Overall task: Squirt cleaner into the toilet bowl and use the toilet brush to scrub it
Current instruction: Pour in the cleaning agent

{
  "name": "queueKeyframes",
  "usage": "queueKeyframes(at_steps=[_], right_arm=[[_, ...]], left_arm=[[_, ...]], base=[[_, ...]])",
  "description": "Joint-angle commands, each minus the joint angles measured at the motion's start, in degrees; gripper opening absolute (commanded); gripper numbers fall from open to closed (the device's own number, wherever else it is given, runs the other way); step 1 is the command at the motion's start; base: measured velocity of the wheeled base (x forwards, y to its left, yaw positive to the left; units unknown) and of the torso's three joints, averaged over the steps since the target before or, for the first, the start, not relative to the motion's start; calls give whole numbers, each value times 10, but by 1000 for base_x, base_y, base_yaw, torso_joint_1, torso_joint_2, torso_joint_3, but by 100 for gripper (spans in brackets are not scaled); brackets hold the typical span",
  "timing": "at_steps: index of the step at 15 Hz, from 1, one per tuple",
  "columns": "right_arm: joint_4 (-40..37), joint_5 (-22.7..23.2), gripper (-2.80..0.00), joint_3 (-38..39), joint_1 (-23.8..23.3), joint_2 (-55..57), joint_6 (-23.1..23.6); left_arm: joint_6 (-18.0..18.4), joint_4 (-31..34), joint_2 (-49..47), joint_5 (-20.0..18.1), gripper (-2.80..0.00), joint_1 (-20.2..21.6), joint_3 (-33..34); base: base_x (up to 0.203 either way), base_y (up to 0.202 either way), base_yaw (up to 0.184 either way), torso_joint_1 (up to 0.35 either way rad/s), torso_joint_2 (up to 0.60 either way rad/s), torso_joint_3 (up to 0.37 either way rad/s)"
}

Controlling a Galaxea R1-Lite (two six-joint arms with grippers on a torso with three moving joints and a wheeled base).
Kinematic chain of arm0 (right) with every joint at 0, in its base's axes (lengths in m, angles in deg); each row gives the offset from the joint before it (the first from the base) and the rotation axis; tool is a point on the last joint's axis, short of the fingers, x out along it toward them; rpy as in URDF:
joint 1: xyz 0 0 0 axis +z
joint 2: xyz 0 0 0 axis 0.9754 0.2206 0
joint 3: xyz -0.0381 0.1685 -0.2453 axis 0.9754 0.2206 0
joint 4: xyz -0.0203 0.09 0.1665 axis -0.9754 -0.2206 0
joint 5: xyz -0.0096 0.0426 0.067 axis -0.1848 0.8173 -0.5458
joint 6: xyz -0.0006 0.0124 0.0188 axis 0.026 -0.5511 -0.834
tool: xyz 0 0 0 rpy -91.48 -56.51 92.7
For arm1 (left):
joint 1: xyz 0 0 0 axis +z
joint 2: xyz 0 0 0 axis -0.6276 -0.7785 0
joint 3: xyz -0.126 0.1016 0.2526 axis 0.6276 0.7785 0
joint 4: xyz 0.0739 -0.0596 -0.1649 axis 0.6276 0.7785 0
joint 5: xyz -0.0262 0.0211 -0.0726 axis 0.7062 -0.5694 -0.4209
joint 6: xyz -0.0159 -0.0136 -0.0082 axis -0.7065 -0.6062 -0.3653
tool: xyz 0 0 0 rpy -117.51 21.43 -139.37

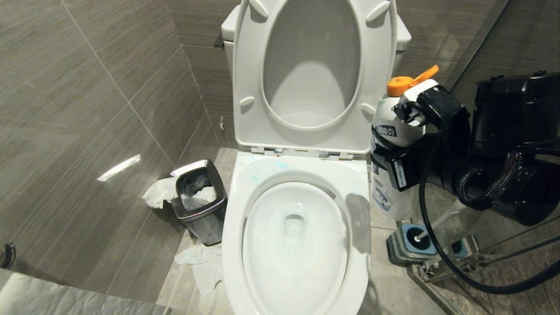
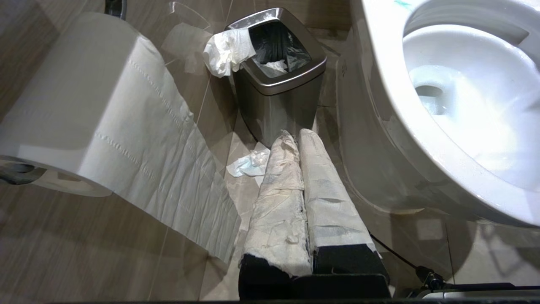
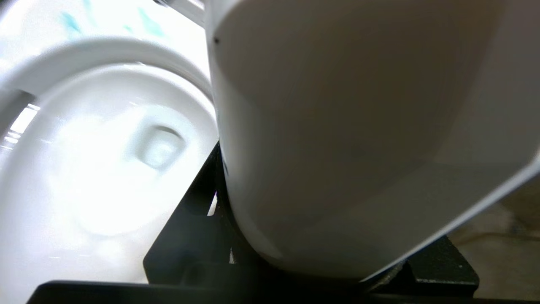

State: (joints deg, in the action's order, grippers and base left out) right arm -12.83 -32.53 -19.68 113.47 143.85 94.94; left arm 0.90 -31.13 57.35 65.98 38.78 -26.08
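Beside an open toilet, the right hand [image 1: 396, 144] grips a white cleaner bottle [image 1: 389, 131] with an orange cap.

Right of the toilet bowl [image 1: 295, 245], the bottle is upright and held off the floor; teal cleaner [image 1: 280, 165] streaks the far rim. Below it, the toilet brush [image 1: 431, 229] stands in its blue-grey holder [image 1: 409, 243]. Left, a steel bin [image 1: 199, 199] holds crumpled tissue. Only the left wrist view shows the left hand [image 2: 299, 139], its wrapped fingers pressed together, and a paper roll [image 2: 97, 126].
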Motion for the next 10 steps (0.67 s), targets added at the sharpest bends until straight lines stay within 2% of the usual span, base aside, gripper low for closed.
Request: queueKeyframes(at_steps=[1,3,7,10], right_arm=[[1,-21,-280,-8,2,23,59],[0,-31,-280,-9,2,23,123],[-3,-80,-280,-9,2,22,249],[-2,-104,-280,-14,2,19,358]], left_arm=[[0,0,-1,0,-280,0,1],[0,0,-1,0,-280,0,1],[-1,0,-1,0,-280,0,1],[-1,0,-1,0,-280,0,1]], base=[[0,0,0,0,0,0],[0,0,0,0,0,0],[0,0,0,0,0,0],[0,0,0,0,0,0]])
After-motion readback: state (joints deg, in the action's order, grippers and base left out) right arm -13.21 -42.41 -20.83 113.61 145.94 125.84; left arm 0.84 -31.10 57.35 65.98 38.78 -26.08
